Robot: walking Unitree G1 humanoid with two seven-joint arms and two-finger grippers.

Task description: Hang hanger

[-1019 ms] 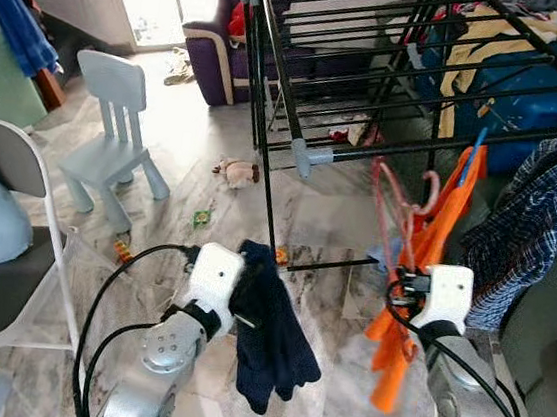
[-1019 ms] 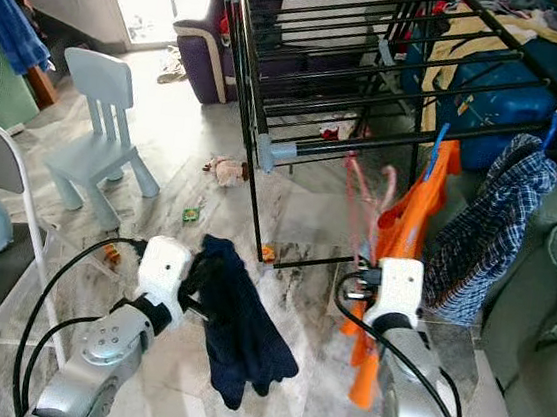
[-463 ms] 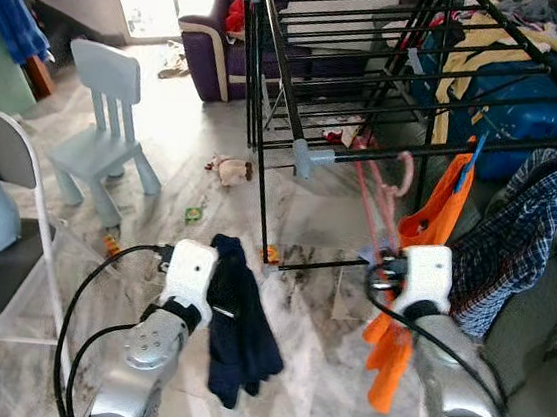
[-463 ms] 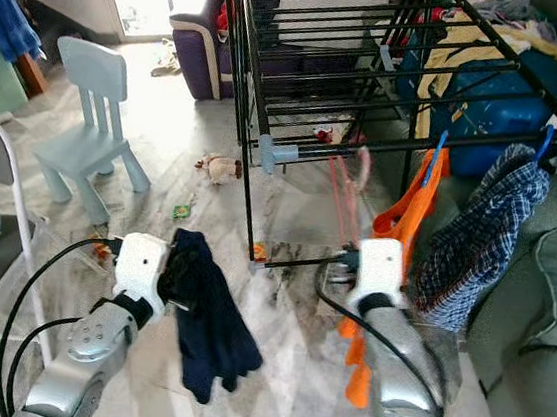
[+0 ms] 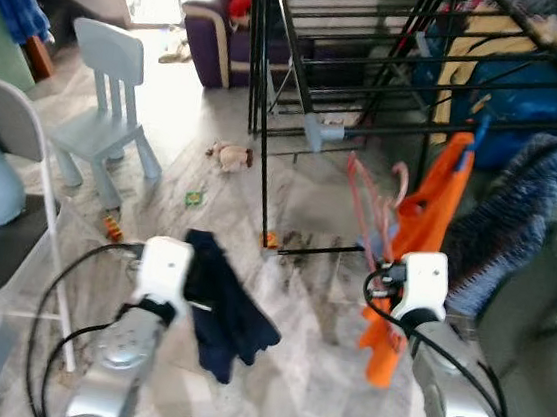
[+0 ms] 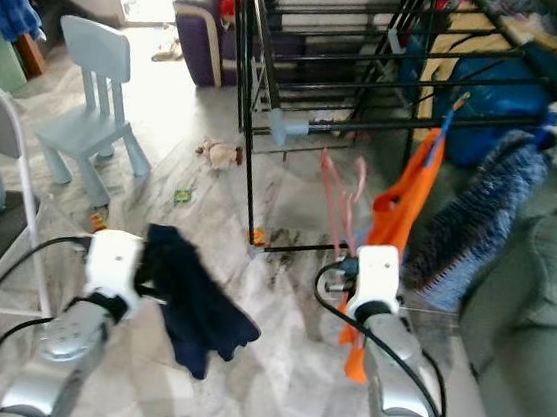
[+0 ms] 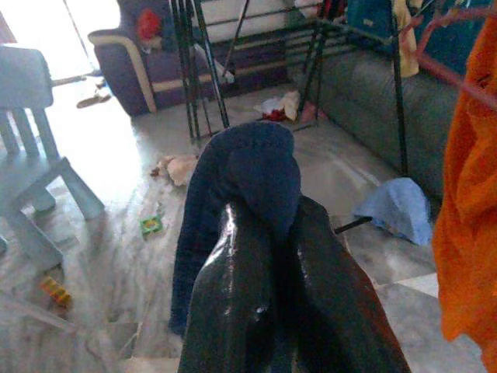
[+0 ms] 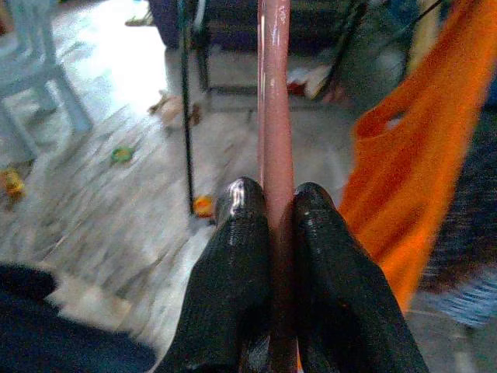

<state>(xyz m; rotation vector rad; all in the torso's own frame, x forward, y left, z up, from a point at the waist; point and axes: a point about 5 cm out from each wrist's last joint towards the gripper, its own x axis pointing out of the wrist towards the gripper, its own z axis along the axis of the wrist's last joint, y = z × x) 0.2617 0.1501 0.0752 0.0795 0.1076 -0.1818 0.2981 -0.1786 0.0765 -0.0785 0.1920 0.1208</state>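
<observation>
A: Right gripper (image 8: 273,203)?

B: Fingers clamped on the pink hanger (image 5: 365,200), one finger each side of its bar. Hook end sits up ahead of the fingertips, below the rack (image 5: 269,117) rail, not over it.

A: Diff vs half a sec ago?

B: Whole view has shifted, so the cam moved; the robot probably stepped or bent. But rel. to the rail the hook now looks lower and clear of it. Half a sec back it was up close by the rail, near the grey end cap (image 5: 325,131). So I'd say it's not hung, and the try either missed or the arm has dropped back.

A: Anything else near the fingers?

B: Orange shirt (image 5: 410,244) just beside the hanger, on the far side from the left arm, hanging from a blue hook on the same rail. Checked cloth (image 5: 508,230) beyond that, blurred.

A: Left gripper (image 7: 264,225)?

B: Shut on a navy cloth (image 5: 219,292); the cloth bunches over the fingertips and drapes down beside the arm. Not part of the hang.

A: So what's left?

B: Pretty much the whole step, imo. Hook has to go up above the rail, then down over it, in the gap between the cap and the orange shirt. Risk: hook snags the shirt, or the frames stay blurred and aim drifts.

A: Floor?

B: Small toy (image 5: 229,155) and bits, well ahead of both grippers. Blue chair (image 5: 110,99) off toward the left arm's side.
</observation>
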